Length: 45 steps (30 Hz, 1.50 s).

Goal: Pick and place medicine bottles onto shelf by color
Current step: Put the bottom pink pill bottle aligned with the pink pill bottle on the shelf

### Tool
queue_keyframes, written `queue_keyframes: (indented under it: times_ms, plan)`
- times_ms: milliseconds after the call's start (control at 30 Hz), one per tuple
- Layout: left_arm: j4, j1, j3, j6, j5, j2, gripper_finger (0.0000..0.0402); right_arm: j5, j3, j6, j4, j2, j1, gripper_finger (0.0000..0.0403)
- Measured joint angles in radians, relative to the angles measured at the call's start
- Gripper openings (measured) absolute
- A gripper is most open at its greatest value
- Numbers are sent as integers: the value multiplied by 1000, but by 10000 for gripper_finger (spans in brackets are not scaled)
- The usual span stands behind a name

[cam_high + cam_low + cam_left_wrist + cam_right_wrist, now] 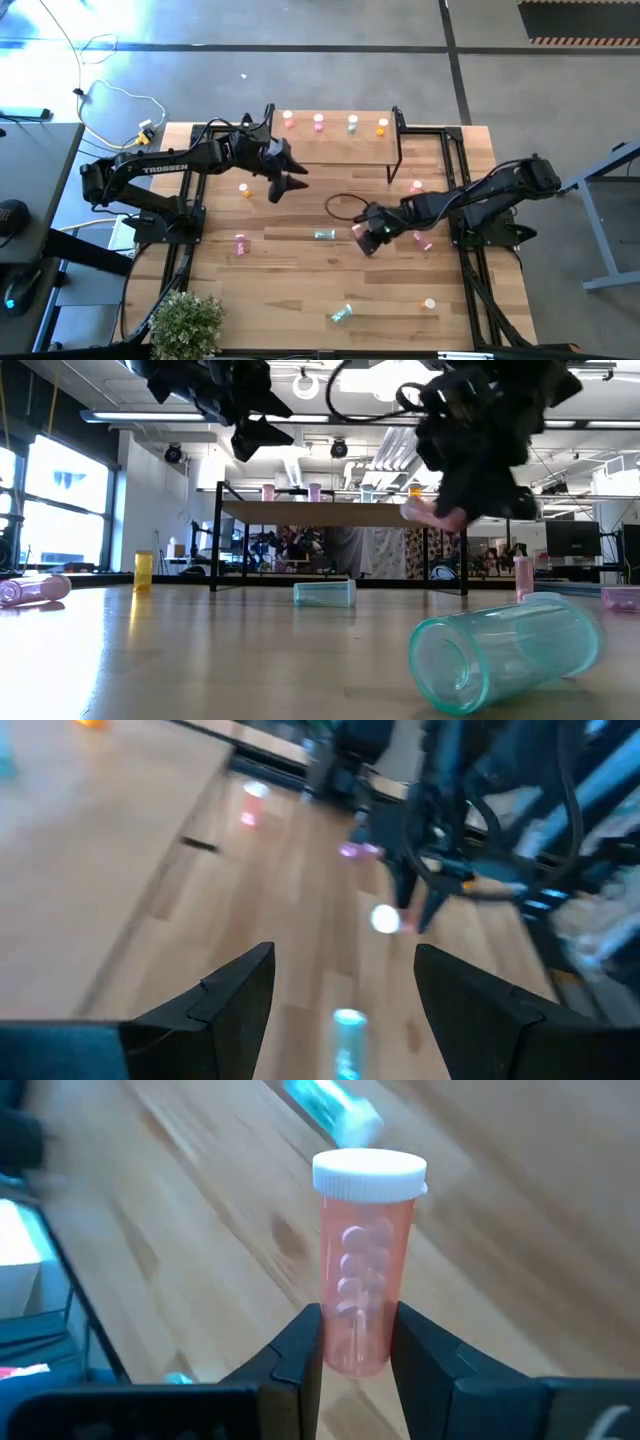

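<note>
Nearest the lens in the low view we have a teal bottle (505, 652) lying on its side at the lower right of the frame, closed base toward us, with a second teal bottle (325, 593) on its side farther back at centre.

The thing that matters now is the pink bottle (363, 1260) clamped in the right gripper (357, 1342). In the right wrist view the two fingers pinch its lower body and its white cap points straight away from the gripper, so its long axis runs in line with the fingers. In the high view that right gripper (368, 235) sits at centre, slightly right, over the table (280, 290), and the low view shows the bottle lifted clear of the wood.

The shelf (340, 150) lies toward the top of the high view from this gripper, near but not touching. Four bottles stand along its far edge: two pink at the left, then a pale green one, then orange. We judge that the held bottle must travel up and left in the frame to join the pink pair (304, 120), and tip cap-up to stand.

The left gripper (283, 170) hovers with fingers spread and empty, just beside the shelf's left end, nearer the pink pair than the right one.
</note>
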Motion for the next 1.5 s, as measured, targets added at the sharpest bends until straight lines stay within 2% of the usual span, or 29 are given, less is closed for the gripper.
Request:
queue_keyframes:
  times_ms: [333,600,733,967,1133,1500]
  plan:
    - [-15,-97,0,-88,64,-1,232,-7,163,-343,46,0,-96,87]
    - [4,-195,0,-166,42,-1,232,-57,273,-593,44,0,-128,87]
    - [45,-241,0,-192,-31,0,232,-95,284,-679,46,3,-129,87]
    - [79,-313,0,-211,-163,1,232,-98,271,-724,24,8,-128,87]
    - [162,-347,1,-211,-247,23,232,-125,271,-737,18,39,-128,87]
    - [206,-352,0,-245,-244,123,232,-186,271,-729,12,90,-128,87]
